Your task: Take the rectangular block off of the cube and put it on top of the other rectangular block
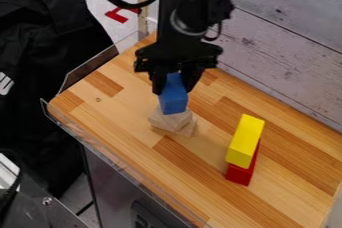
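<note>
Clasping the blue block (pixel 174 101) (oblong, straight-edged), the gripper (pixel 174 88) hangs over pale wooden blocks (pixel 172 121).

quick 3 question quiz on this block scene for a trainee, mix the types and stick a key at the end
1. True or false: the yellow block rests on the red block.
2. Multiple choice: the end effector holds
a) a green block
b) the blue block
c) a white cup
3. Fill in: in the camera view, the pale wood is to the ____ of the yellow block.

Key: 1 true; 2 b; 3 left
</note>
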